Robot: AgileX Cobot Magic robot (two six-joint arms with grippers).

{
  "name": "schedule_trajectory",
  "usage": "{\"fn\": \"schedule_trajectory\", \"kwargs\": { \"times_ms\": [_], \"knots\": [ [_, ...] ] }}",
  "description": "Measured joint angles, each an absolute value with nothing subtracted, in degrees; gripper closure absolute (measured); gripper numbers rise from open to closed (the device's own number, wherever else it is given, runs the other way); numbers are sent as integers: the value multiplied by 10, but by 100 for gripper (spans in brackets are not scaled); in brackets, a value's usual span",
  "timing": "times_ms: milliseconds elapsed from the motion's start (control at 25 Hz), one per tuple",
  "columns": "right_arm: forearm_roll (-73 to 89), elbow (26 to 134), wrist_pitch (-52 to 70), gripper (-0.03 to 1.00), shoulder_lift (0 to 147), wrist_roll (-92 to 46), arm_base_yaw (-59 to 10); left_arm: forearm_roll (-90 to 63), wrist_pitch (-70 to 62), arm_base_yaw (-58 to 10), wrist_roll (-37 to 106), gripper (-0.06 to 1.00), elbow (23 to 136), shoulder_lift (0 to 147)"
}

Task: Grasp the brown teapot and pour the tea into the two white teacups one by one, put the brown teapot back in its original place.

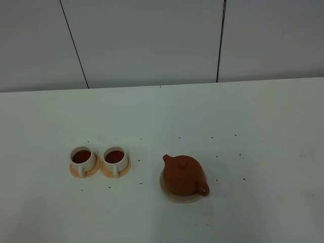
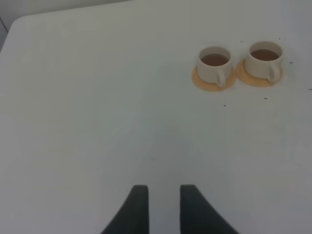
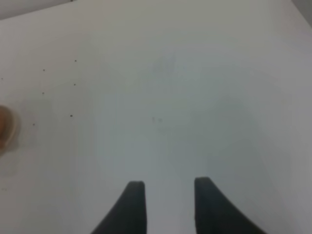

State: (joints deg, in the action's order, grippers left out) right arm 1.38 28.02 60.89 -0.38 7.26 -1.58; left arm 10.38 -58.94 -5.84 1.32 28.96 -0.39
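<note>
the brown teapot (image 1: 183, 175) is sitting upright on the round beige coaster (image 1: 172, 195), right of the middle of the white table (image 1: 263, 116) in the high view. its lid is on, its short spout is pointing toward the back left and its loop handle is sticking out toward the front right. only a thin rim of the coaster is showing around its base.

the two white teacups are standing side by side to the left of the teapot, apart from it, each on its own small orange saucer. the left teacup (image 1: 82, 158) and the right teacup (image 1: 115, 158) are both holding dark reddish-brown liquid, and their saucers are nearly touching each other. in the left wrist view the same pair is showing far from the fingers, each with its small handle facing the camera. tiny dark specks are lying scattered on the table around the cups and the teapot.

neither arm is showing in the high view. the left end effector (image 2: 163, 207) is hovering over bare table with its two dark fingers (image 2: 138, 209) parted and nothing between them. the right end effector (image 3: 168, 204) is also hanging over bare table, its dark fingers (image 3: 132, 207) standing apart with an empty gap and gripping nothing. at the edge of the right wrist view a blurred brownish shape (image 3: 5, 124) is peeking in; i cannot tell what it is.
</note>
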Motion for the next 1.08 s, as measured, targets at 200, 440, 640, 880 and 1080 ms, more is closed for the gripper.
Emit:
{"fn": "schedule_trajectory", "kwargs": {
  "times_ms": [200, 440, 640, 880, 1080],
  "knots": [
    [14, 280, 609, 73, -4, 73, -16, 104, -589, -58, 13, 71, 290, -4],
    [14, 280, 609, 73, -4, 73, -16, 104, -589, -58, 13, 71, 290, -4],
    [14, 280, 609, 73, -4, 73, -16, 104, -589, -58, 13, 71, 290, -4],
    [14, 280, 609, 73, -4, 73, -16, 104, -589, -58, 13, 71, 290, -4],
    [14, 280, 609, 73, -4, 73, -16, 104, -589, -58, 13, 71, 290, -4]
  ]
}}
